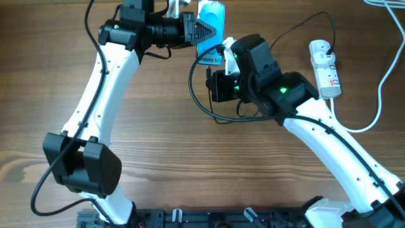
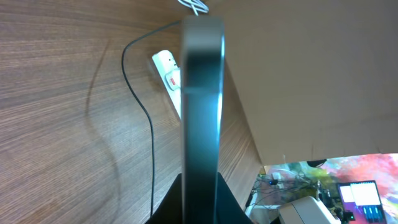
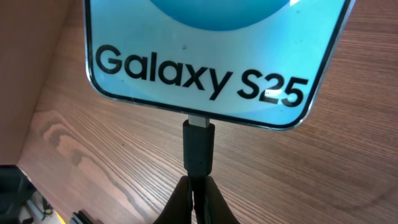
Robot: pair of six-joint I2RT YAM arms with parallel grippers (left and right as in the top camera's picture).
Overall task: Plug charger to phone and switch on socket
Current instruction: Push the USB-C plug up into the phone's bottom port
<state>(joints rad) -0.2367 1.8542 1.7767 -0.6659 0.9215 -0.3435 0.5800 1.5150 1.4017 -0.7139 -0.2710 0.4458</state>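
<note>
My left gripper point(image 1: 197, 30) is shut on the phone point(image 1: 212, 31), which has a cyan screen and is held above the table at the top centre. In the left wrist view the phone point(image 2: 201, 106) shows edge-on between the jaws point(image 2: 200, 186). My right gripper point(image 3: 198, 193) is shut on the charger's black connector point(image 3: 198, 148), whose metal tip meets the phone's bottom edge point(image 3: 205, 68) under the "Galaxy S25" text. The thin black cable point(image 1: 196, 95) loops under the right arm point(image 1: 223, 60). The white socket point(image 1: 324, 68) lies at the right, the black cable plugged into it.
A thicker white cable point(image 1: 385, 76) curves along the right edge of the wooden table point(image 1: 190, 164). The socket also shows behind the phone in the left wrist view point(image 2: 166, 70). A beige wall and clutter lie beyond the table's far edge point(image 2: 323, 186).
</note>
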